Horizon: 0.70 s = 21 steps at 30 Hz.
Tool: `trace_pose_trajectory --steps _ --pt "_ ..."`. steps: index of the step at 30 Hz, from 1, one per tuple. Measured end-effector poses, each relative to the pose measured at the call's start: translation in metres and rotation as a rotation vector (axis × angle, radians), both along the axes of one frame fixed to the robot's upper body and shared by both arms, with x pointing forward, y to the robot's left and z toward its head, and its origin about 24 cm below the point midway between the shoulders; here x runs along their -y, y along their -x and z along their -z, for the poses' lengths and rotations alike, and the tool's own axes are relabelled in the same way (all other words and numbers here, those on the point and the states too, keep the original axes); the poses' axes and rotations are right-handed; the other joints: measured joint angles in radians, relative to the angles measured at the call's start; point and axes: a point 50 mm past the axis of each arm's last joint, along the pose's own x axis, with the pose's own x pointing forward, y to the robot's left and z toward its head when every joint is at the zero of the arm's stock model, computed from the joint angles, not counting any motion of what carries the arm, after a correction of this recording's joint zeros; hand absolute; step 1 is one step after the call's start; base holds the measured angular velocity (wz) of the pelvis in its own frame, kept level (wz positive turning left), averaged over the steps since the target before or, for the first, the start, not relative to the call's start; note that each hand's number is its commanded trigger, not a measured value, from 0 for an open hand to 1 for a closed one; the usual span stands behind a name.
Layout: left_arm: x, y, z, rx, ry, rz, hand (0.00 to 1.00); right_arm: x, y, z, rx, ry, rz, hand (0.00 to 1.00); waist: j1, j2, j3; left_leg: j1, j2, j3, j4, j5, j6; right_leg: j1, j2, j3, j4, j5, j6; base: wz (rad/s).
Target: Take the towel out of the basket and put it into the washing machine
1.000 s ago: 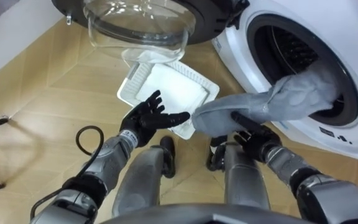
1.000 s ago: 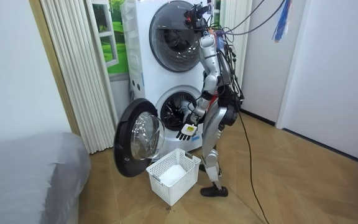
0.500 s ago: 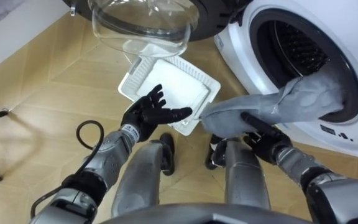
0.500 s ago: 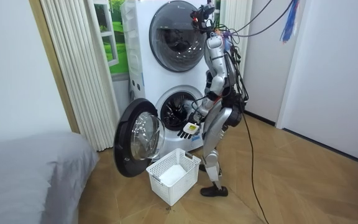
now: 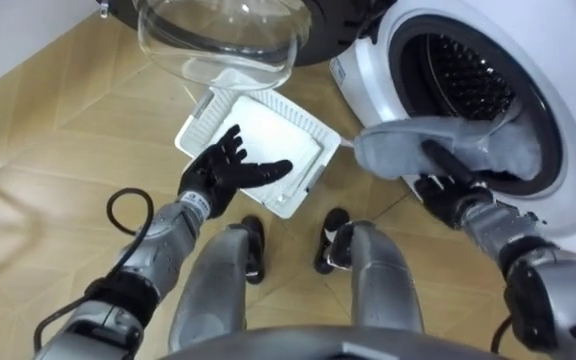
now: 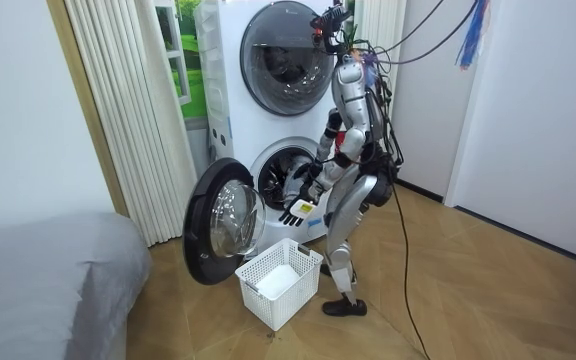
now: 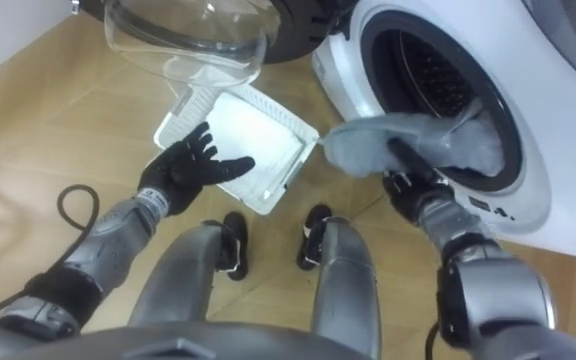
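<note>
Washing machine [image 5: 368,85]: white front loader, directly ahead of my right hand, with the drum mouth open. In the room view I stand close against it, below a second unit stacked on top.

Door [image 5: 218,35]: swung fully open, its glass bowl beyond my left hand.

Basket [image 5: 196,118]: white and slatted, on the wooden floor beneath my left hand, with something white lying inside.

Towel [image 5: 408,145]: grey. Its far end lies over the lip of the drum mouth and into the opening. Its near end hangs outside, draped over my right hand.

Right hand [image 5: 446,188]: raised at the drum mouth, fingers curled under the towel and the thumb pinching it from above.

Left hand [image 5: 218,175]: fingers spread, holding nothing, hovering above the basket, well apart from the towel.
</note>
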Motion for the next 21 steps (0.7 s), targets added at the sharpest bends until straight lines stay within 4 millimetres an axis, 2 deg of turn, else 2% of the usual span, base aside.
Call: trace_pose_trajectory --steps 2,9,12,21 --pt "0.000 0.002 0.000 -0.001 -0.002 -0.009 0.00 -0.001 -0.005 -0.004 -0.006 -0.010 0.009 1.00 -0.016 -0.003 -0.0001 -0.007 0.000 0.002 0.015 -0.006 0.009 -0.001 -0.003 -0.001 0.006 -0.003 0.006 0.05" --pt "-0.002 -0.001 -0.004 0.014 -0.010 -0.034 0.00 0.001 -0.008 -0.006 -0.067 -0.013 0.068 1.00 -0.020 -0.010 -0.0006 -0.010 0.003 0.034 0.028 -0.016 0.037 -0.002 -0.017 0.010 0.006 0.006 0.032 -0.02" --pt "-0.002 -0.003 -0.006 0.016 -0.017 -0.045 0.00 0.001 -0.008 -0.006 -0.080 -0.047 0.121 1.00 -0.020 -0.011 -0.0004 -0.011 0.002 0.045 0.027 -0.017 0.046 -0.007 -0.026 0.010 0.009 0.006 0.037 0.00" --pt "-0.004 -0.003 -0.005 0.000 -0.043 -0.096 0.00 0.003 -0.014 -0.013 -0.130 -0.138 0.279 1.00 -0.013 -0.010 -0.0005 -0.016 0.004 0.061 0.014 -0.018 0.049 -0.015 -0.030 0.011 0.006 -0.001 0.043 0.02"
